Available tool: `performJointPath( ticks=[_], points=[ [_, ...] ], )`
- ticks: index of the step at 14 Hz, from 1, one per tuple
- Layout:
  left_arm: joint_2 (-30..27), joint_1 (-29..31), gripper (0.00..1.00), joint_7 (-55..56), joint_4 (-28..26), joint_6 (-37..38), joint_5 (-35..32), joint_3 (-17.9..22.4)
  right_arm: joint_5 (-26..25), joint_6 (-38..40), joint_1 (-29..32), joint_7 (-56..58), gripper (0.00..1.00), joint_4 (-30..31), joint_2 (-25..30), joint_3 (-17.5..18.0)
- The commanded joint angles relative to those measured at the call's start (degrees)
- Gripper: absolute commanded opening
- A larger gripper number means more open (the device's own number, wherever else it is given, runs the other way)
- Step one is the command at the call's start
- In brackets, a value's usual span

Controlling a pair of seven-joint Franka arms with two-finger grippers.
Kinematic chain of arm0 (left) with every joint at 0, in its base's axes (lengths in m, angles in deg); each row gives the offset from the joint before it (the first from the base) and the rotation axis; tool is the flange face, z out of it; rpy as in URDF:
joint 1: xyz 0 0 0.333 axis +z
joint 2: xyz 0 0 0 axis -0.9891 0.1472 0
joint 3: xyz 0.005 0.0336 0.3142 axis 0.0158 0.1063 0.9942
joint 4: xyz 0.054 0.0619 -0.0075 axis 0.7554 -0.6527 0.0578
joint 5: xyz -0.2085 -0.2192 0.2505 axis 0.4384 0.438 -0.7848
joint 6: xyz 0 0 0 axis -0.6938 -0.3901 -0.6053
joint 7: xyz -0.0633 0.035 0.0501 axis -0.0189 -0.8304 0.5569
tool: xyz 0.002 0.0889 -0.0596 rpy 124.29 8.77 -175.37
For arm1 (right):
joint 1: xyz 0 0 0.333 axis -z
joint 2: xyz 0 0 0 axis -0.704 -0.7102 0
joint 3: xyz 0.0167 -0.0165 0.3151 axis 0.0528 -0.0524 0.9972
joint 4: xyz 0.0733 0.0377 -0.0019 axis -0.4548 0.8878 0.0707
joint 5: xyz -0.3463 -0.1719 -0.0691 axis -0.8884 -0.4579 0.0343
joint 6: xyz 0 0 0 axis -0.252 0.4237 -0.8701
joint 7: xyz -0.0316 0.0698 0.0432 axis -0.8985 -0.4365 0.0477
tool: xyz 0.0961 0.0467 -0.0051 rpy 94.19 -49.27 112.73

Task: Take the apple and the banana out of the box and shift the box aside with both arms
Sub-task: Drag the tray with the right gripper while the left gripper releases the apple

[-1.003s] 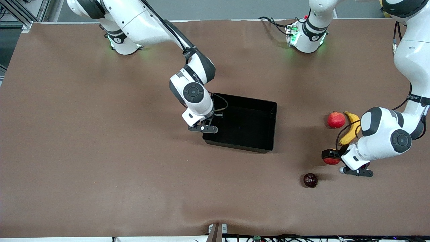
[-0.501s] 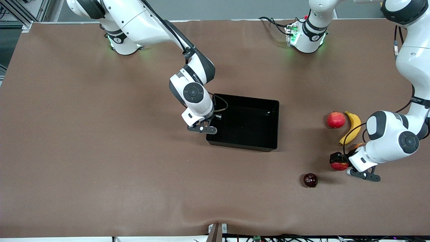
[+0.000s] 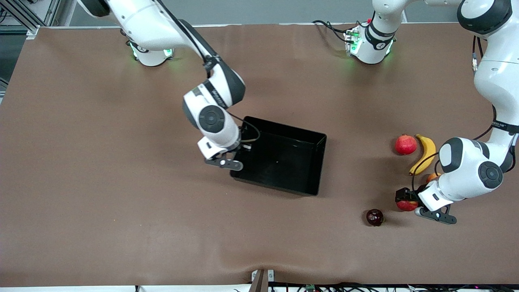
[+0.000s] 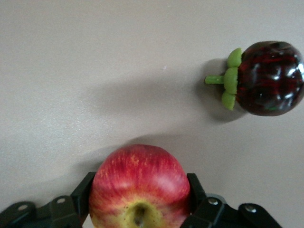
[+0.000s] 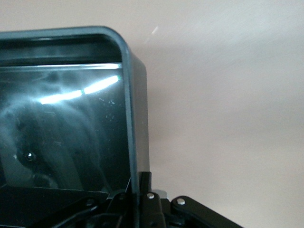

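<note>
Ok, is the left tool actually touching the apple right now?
Touching. In the left wrist view the left tool has a finger pressed against each side of the apple, with no gap showing on either side.

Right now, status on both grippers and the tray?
Right gripper shut on black tray wall. Left gripper releasing apple, on table. Mangosteen nearby; banana untouched.

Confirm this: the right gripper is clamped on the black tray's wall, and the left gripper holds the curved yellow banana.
Wrong fruit. The left gripper is releasing the small round red apple with yellow streaks, as the left wrist view shows; the curved yellow banana lies on the table. The right gripper does clamp the glossy black plastic tray's wall.
</note>
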Motion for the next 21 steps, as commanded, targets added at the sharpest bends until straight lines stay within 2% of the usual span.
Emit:
performJointPath(
  ticks=[1,6,8,11,14,17,19,21],
  points=[
    [1.50,-0.46,1.00,-0.71,2.25,-0.18,-1.14,-0.07,-0.21,3.38,5.25,1.01,0.00,1.36,5.60,1.00],
    [-3.76,0.07,1.00,-0.19,2.07,3.32,-0.61,-2.17,-0.21,6.11,15.00,14.97,0.00,1.36,7.28,1.00],
    [-8.93,0.68,1.00,0.16,1.90,8.23,-0.53,-3.67,-0.21,7.26,19.13,19.10,0.00,1.27,7.37,1.00],
    [-19.74,1.30,1.00,0.08,1.72,16.92,0.09,-3.85,-0.21,7.96,26.25,28.58,0.00,1.36,7.28,1.00],
    [-27.92,3.75,1.00,-0.36,1.90,22.05,3.34,-3.76,-0.21,8.05,34.34,39.83,0.00,2.93,7.02,0.91],
    [-33.64,4.37,1.00,0.25,3.12,30.21,11.57,-3.50,-0.30,7.79,42.59,48.53,0.00,6.62,6.93,0.91],
    [-37.16,5.60,1.00,0.17,3.13,33.55,14.49,-3.41,-0.56,6.39,46.82,53.03,0.00,8.90,6.84,0.91],
    [-39.97,6.13,1.00,0.43,3.04,36.54,16.69,-3.24,-3.27,4.28,49.81,56.46,0.00,10.66,6.75,0.91]
  ],
)
